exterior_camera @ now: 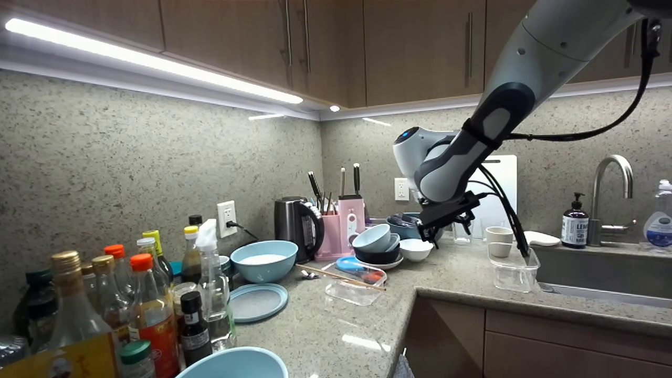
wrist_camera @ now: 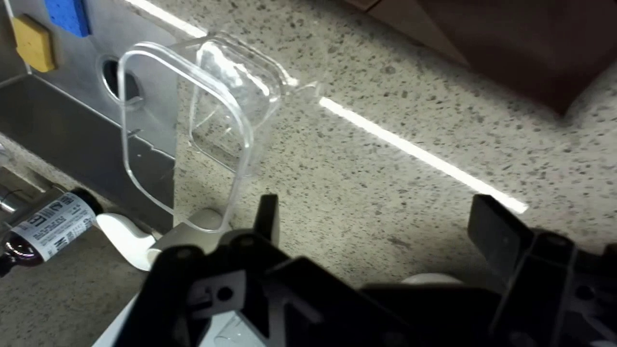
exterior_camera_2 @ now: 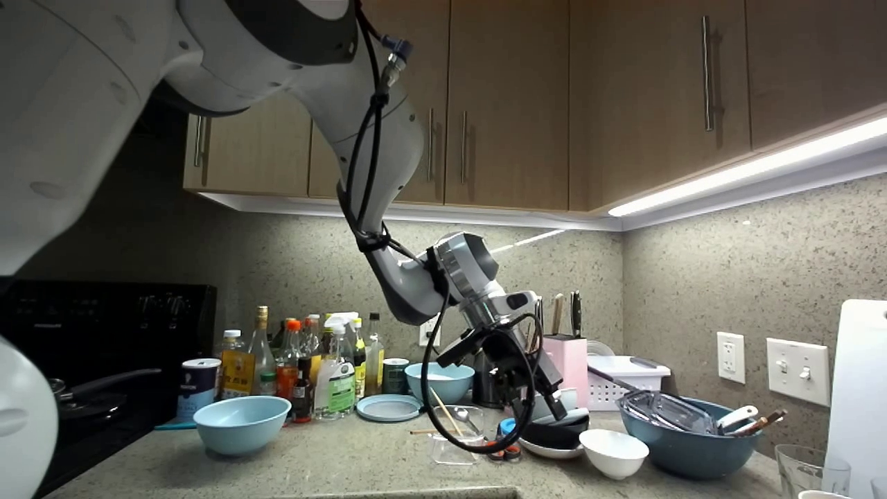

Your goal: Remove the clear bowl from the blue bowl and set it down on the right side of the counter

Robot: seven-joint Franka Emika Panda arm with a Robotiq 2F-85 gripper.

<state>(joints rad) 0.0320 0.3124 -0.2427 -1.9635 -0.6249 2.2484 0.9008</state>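
Hovering over the counter [wrist_camera: 347, 193], the gripper [wrist_camera: 376, 214] held its jaws apart; the clear bowl [wrist_camera: 234, 99] sat upper left, wrist view

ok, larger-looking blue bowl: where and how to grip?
Probably the rim of the blue bowl: have the gripper straddle it from above, on the side away from the bottles. The bowl stands upright, mouth open, wall flaring upward; that side of the rim looks free.

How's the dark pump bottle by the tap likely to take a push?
Pushed high, the dark pump bottle would probably tip, being tall and narrow. Its rounded body may roll once down. Weight unclear; fill level isn't readable.
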